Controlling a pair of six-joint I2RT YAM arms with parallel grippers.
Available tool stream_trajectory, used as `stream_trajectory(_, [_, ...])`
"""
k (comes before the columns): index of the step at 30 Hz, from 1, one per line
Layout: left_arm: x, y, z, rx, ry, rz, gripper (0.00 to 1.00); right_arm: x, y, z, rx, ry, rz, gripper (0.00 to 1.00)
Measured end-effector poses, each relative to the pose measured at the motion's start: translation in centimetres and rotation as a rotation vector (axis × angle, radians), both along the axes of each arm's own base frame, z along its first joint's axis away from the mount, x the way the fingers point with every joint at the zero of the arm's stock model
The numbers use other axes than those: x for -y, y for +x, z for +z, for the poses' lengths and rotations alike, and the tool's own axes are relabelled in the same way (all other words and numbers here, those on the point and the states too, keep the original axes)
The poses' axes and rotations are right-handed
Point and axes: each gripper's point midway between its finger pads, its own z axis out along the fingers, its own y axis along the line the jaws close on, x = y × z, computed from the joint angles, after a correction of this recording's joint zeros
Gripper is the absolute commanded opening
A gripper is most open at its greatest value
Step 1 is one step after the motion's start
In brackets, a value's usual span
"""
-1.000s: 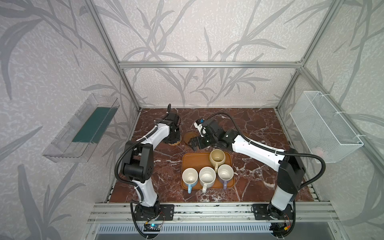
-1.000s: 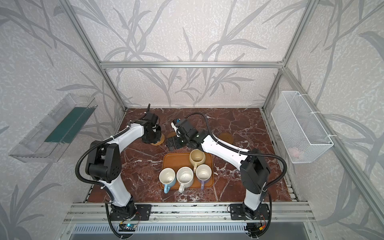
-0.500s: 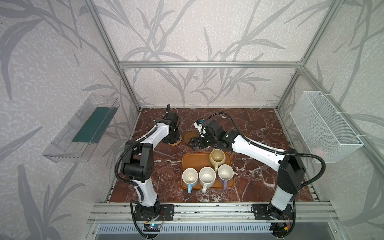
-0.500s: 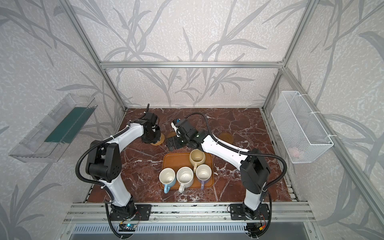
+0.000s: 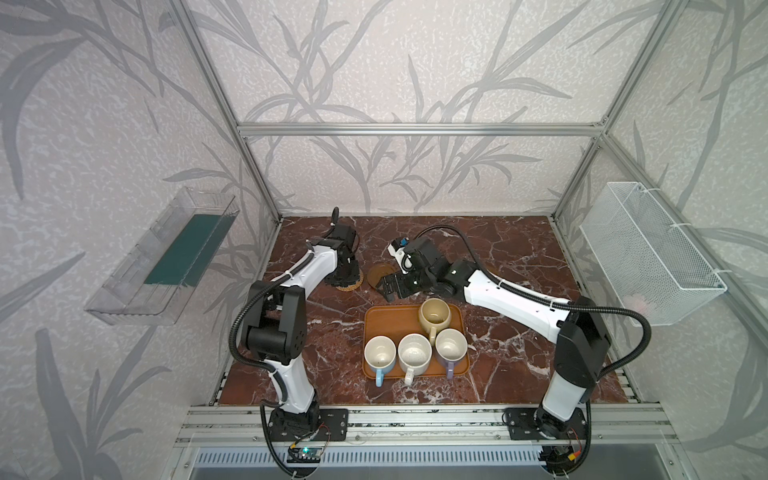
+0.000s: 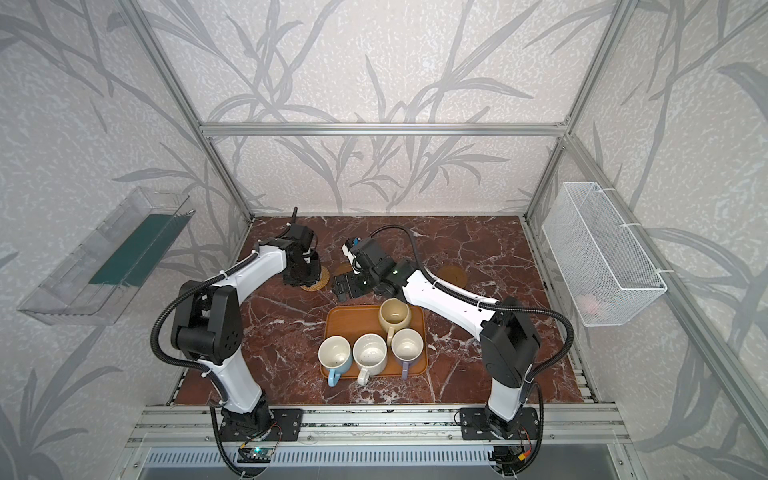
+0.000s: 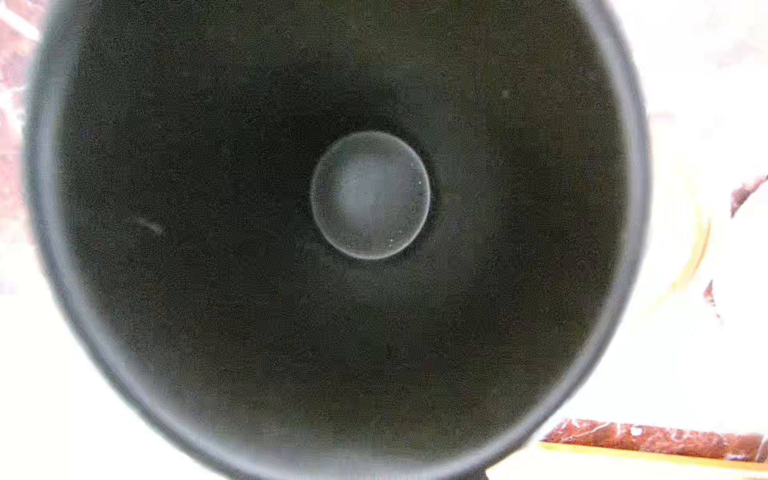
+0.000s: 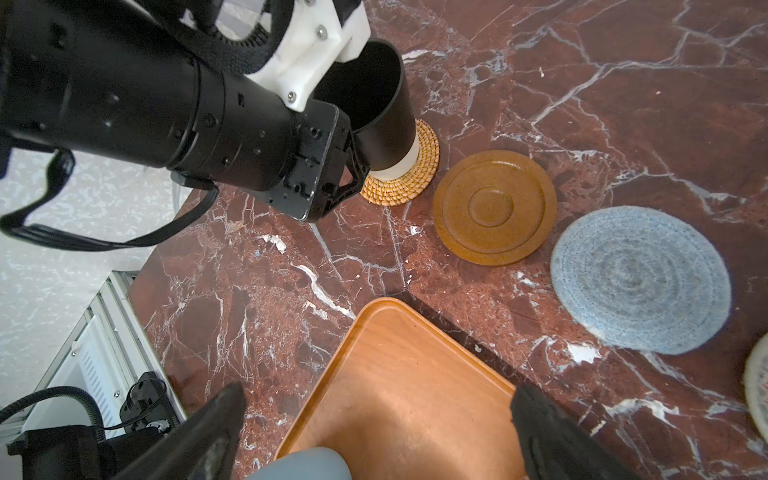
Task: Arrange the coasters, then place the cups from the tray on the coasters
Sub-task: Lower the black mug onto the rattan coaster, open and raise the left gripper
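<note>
Sitting on the woven coaster (image 8: 401, 183), the black cup (image 8: 386, 120) can be tipped if bumped by the left gripper (image 8: 353, 170), whose hold cannot be told; the right gripper (image 8: 376, 399) is held wide.

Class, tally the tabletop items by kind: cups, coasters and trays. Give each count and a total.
Cups: 5 (black cup, cream-yellow cup, light blue cup, speckled white cup, lavender cup)
Coasters: 5 (rattan coaster, brown coaster, blue-grey coaster, cream coaster, second brown coaster)
Tray: 1
Total: 11
</note>
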Motion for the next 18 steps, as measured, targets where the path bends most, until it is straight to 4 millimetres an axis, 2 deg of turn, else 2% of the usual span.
stream_trajectory(9, [-0.03, 0.01, 0.00, 0.000, -0.003, 0.002, 0.47, -0.01, -0.01, 0.00, 0.000, 0.000, 0.001, 0.99])
stream_trajectory(18, [-0.12, -0.01, 0.05, 0.001, -0.004, 0.010, 0.77, 0.01, -0.03, -0.06, -0.001, -0.001, 0.001, 0.99])
